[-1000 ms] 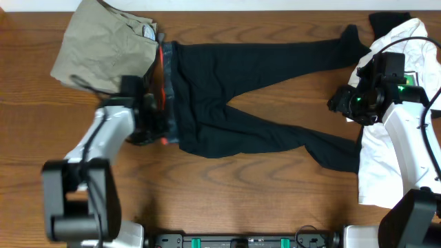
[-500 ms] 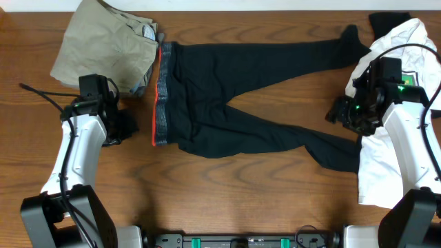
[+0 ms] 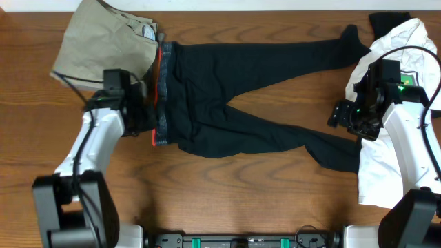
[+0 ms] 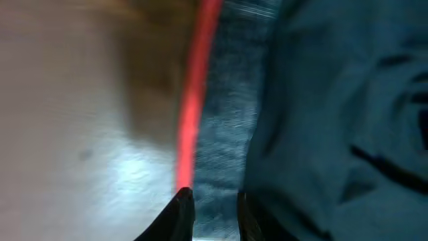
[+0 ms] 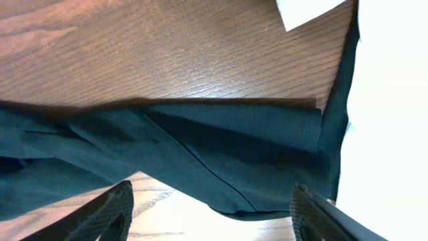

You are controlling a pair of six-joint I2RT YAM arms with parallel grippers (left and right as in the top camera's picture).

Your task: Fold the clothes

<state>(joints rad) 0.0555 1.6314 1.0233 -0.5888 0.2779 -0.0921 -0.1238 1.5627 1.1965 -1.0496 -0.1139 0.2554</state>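
The clothes, black trousers, lie spread on the wooden table, the grey waistband with its red-orange edge to the left and both legs running right. My left gripper is at the waistband's lower end. In the blurred left wrist view the gripper has its jaws a narrow way apart, and the waistband shows in the gap. My right gripper hovers by the end of the lower leg. Seen from the right wrist, this gripper is wide open over the leg's hem, holding nothing.
Khaki-beige trousers lie bunched at the back left, touching the waistband. A white T-shirt covers the right edge, under my right arm and over the leg ends; it also shows beside the hem, white T-shirt. Bare wood lies in front.
My left arm pulled away to the left, then came back to the waistband, and its jaws parted a little. The right gripper's jaws widened and it shifted slightly.
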